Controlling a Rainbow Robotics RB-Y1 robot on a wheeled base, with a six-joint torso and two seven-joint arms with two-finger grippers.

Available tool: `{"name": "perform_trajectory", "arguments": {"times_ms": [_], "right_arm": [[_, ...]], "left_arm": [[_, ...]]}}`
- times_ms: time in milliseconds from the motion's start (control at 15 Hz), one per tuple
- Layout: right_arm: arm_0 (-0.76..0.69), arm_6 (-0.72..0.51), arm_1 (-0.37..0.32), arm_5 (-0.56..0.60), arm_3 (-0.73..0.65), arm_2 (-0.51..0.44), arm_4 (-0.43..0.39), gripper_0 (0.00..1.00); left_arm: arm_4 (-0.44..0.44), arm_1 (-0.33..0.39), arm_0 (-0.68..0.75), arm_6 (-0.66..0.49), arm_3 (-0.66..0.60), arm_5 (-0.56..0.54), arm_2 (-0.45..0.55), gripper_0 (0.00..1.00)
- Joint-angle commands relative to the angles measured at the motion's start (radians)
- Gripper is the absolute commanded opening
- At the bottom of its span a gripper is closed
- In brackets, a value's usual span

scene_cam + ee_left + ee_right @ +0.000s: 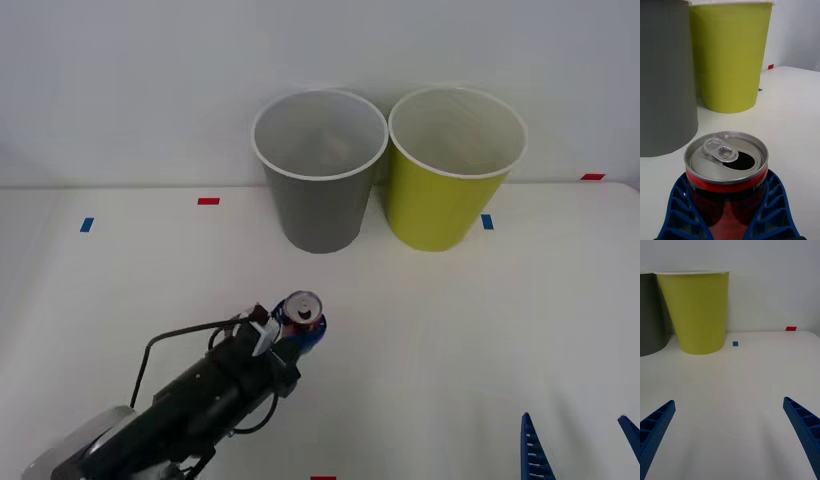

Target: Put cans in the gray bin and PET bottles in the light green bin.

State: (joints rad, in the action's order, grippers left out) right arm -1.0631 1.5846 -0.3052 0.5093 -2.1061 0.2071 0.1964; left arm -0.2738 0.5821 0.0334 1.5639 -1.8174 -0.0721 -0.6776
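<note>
The red can (301,311) is held upright in the left gripper, its opened silver top facing up, in front of the gray bin (318,170) and apart from it. The left gripper (293,335) is clenched on the can, its 2 blue ribbed fingers (677,206) bowed around the can's sides. The light green bin (452,170) stands just beside the gray bin, on its right, both against the back wall. Bare tabletop lies between can and bins. The right gripper (730,435) hovers low at the table's near right, fingers spread wide, grasping nothing.
</note>
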Motion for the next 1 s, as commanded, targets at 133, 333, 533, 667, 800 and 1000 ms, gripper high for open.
{"name": "perform_trajectory", "arguments": {"times_ms": [133,333,533,667,800,1000], "right_arm": [[0.000,0.000,0.000,0.000,0.000,0.000,0.000,1.00],[0.000,0.000,0.000,0.000,0.000,0.000,0.000,1.00],[0.000,0.000,0.000,0.000,0.000,0.000,0.000,1.00],[0.000,0.000,0.000,0.000,0.000,0.000,0.000,1.00],[0.000,0.000,0.000,0.000,0.000,0.000,0.000,1.00],[0.000,0.000,0.000,0.000,0.000,0.000,0.000,1.00]], "left_arm": [[-0.013,0.079,0.005,-0.005,-0.232,0.264,0.092,0.00],[-0.025,0.111,0.003,-0.007,-0.358,0.408,0.151,0.00],[-0.056,0.127,0.003,-0.002,-0.488,0.589,0.225,0.00],[-0.127,0.120,0.003,0.013,-0.600,0.765,0.305,0.00],[-0.208,0.096,0.000,0.070,-0.686,0.933,0.403,0.00],[-0.363,0.050,-0.043,0.186,-0.720,1.072,0.563,0.00]]}}
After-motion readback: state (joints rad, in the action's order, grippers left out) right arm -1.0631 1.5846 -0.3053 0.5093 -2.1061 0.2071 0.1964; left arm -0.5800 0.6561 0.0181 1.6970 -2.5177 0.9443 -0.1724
